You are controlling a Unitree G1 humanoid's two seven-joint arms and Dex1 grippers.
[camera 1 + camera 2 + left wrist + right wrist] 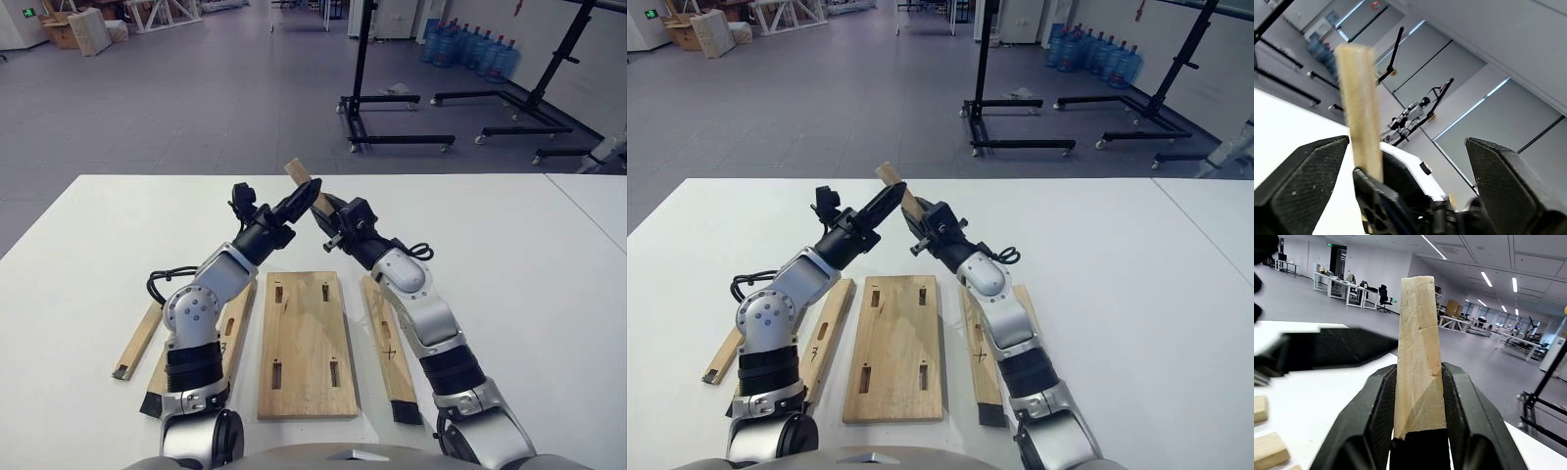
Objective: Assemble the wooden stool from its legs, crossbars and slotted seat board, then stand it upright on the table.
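Right gripper [1419,379] noted raised above table [519,255], clamped tight on lower end of wooden crossbar [1419,347], bar held tilted upward, left gripper [297,202] found just beside, spread wide, nothing gripped, slotted seat board [304,343] laid flat below both grippers, legs [387,352] lying either side.

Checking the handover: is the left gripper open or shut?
Open: the left gripper has its fingers wide apart on either side of the wooden bar, which the right gripper clamps.
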